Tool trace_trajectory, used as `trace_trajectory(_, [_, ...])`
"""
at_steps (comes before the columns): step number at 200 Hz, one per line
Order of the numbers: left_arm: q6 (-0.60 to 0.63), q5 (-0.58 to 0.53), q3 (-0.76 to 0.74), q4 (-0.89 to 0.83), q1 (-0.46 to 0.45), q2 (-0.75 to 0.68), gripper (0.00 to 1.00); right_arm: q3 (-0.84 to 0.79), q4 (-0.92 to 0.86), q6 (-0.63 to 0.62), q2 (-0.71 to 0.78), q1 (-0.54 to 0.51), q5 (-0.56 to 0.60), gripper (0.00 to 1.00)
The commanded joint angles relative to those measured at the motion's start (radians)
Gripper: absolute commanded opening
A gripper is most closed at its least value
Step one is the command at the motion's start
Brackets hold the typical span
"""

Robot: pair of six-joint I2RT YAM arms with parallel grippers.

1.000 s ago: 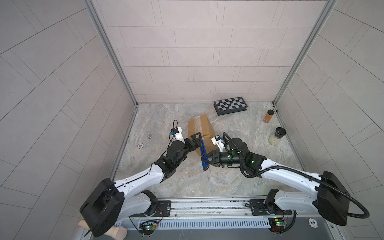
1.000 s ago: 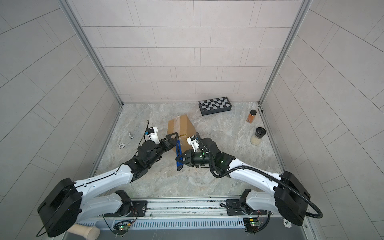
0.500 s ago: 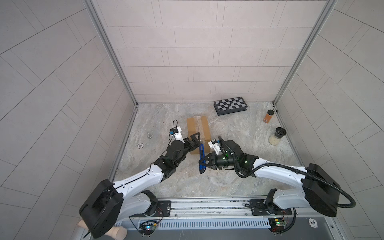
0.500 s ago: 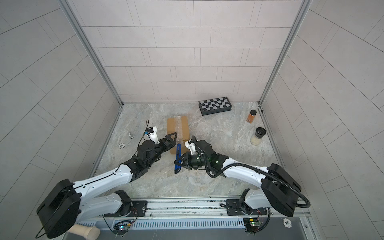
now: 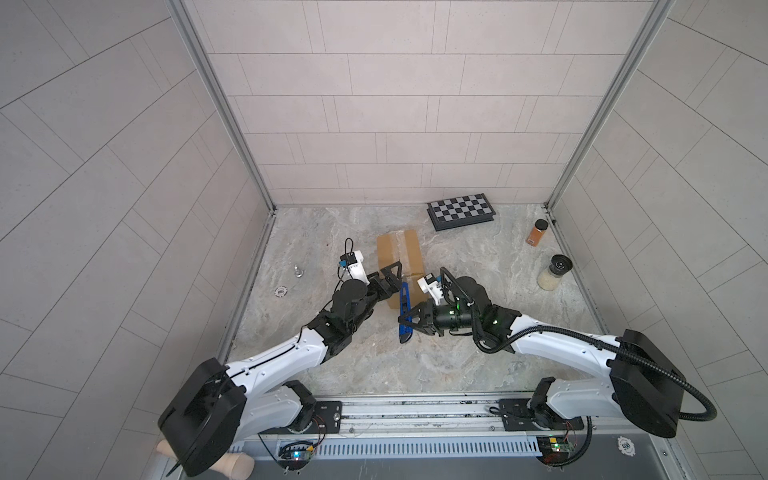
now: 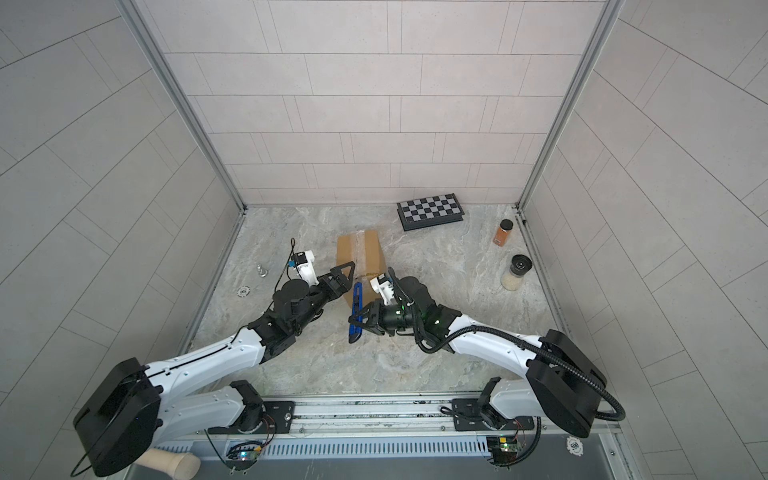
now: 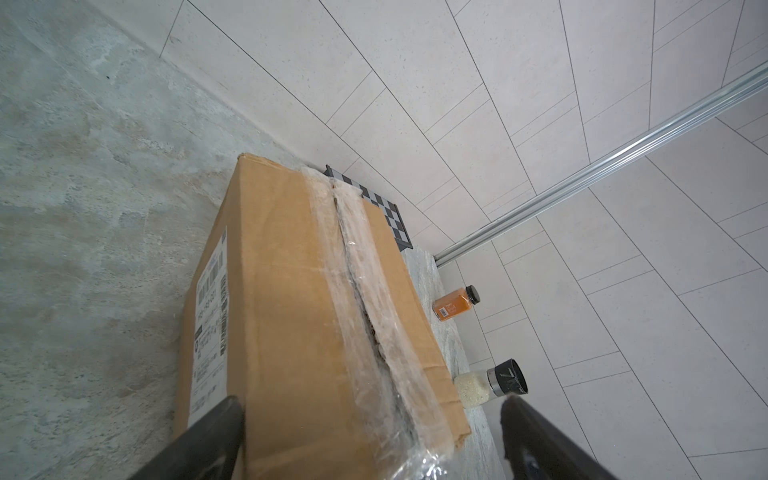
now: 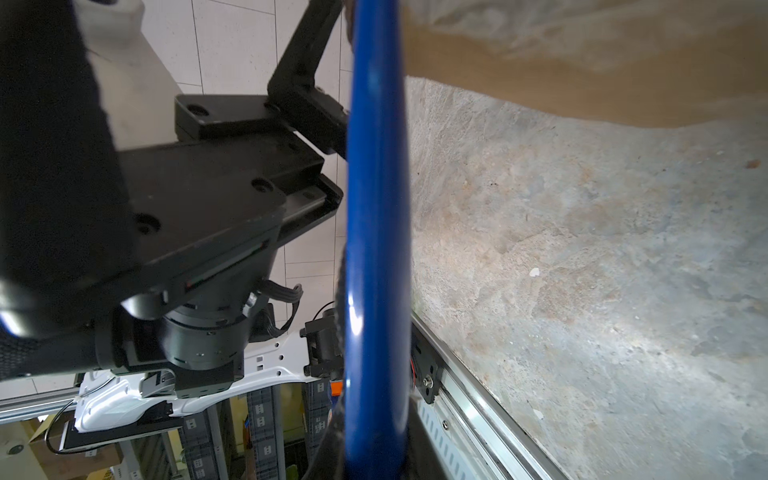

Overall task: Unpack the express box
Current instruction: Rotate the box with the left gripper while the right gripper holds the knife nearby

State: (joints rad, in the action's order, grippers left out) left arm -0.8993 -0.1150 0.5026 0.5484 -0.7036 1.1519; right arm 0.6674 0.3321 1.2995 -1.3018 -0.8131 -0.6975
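The express box (image 5: 398, 255) (image 6: 360, 254), a brown carton, lies in mid-floor in both top views. In the left wrist view the box (image 7: 291, 316) has clear tape with a dark ragged slit along its seam and a white label on one side. My left gripper (image 5: 388, 281) (image 7: 370, 419) is open at the box's near end, one finger by the label side and the other standing off the opposite side. My right gripper (image 5: 409, 322) (image 8: 374, 449) is shut on a blue knife-like tool (image 5: 404, 311) (image 8: 376, 249), whose upper tip reaches close to the box's near end.
A checkered case (image 5: 461, 210) lies at the back wall. An orange spice jar (image 5: 537, 232) and a shaker of white grains (image 5: 555, 272) stand by the right wall. A small metal piece (image 5: 298, 271) and a white chip (image 5: 281, 291) lie at the left.
The box has turned from slanted to square with the back wall. My right arm drew in leftward with the blue tool. The left gripper stayed open at the box's near end.
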Motion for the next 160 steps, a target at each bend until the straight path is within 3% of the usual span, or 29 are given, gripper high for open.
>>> trace_trajectory(1, [-0.021,0.072,0.035,0.083,-0.013,0.017,1.00,0.022,0.051,-0.032,-0.021,-0.031,-0.030,0.00])
trace_trajectory(46, [-0.088,0.109,0.046,0.172,-0.033,0.050,1.00,0.028,0.077,-0.035,-0.083,-0.036,-0.031,0.00])
trace_trajectory(160, [-0.083,0.056,-0.036,0.188,-0.077,0.080,1.00,0.024,0.233,0.046,-0.074,-0.016,-0.063,0.00])
